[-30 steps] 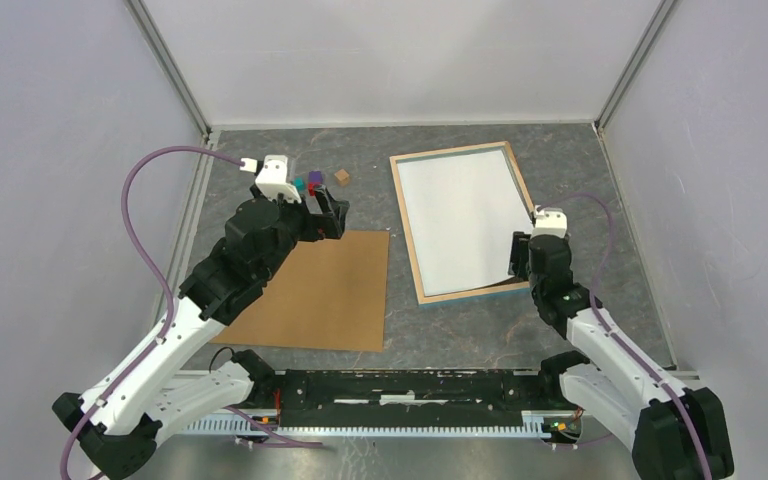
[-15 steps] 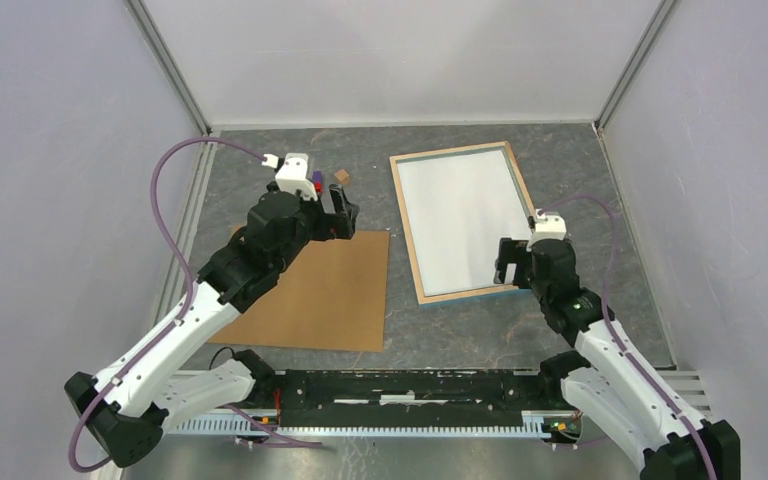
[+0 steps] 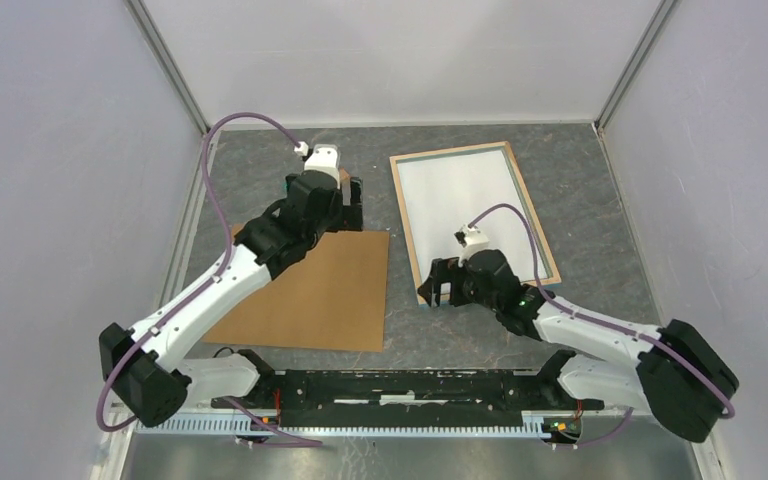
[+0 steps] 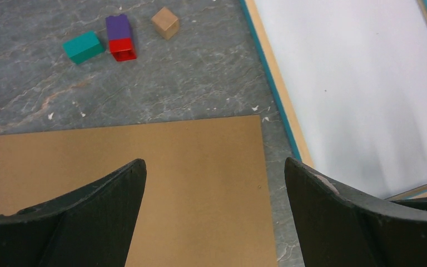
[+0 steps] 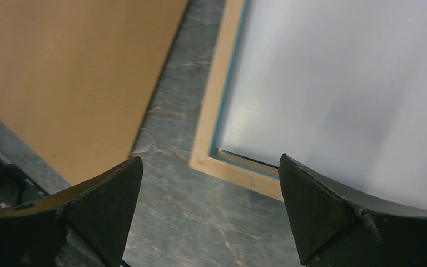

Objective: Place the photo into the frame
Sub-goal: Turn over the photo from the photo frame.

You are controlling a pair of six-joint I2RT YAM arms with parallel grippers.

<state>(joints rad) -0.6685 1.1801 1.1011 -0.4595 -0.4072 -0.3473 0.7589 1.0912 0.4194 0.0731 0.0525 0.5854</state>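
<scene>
- Right gripper (image 3: 438,288) swung from the right edge of the frame (image 3: 406,228) to its near-left corner, jaws wide apart and empty.
- photo (image 3: 465,205) got dropped, now flat in the frame, blank side up; that near-left corner maybe isn't fully seated.
- Left gripper (image 3: 353,200), spread and empty too, slid framewards over the board (image 3: 310,290).
- Photo step looks basically done.

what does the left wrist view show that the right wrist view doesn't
Only the left wrist: a teal block, a purple-on-red block and a tan cube. Only the right wrist: the frame at its near left corner. Both: the brown board, the frame's left rail and the photo, plain white side up, lying in it.
</scene>
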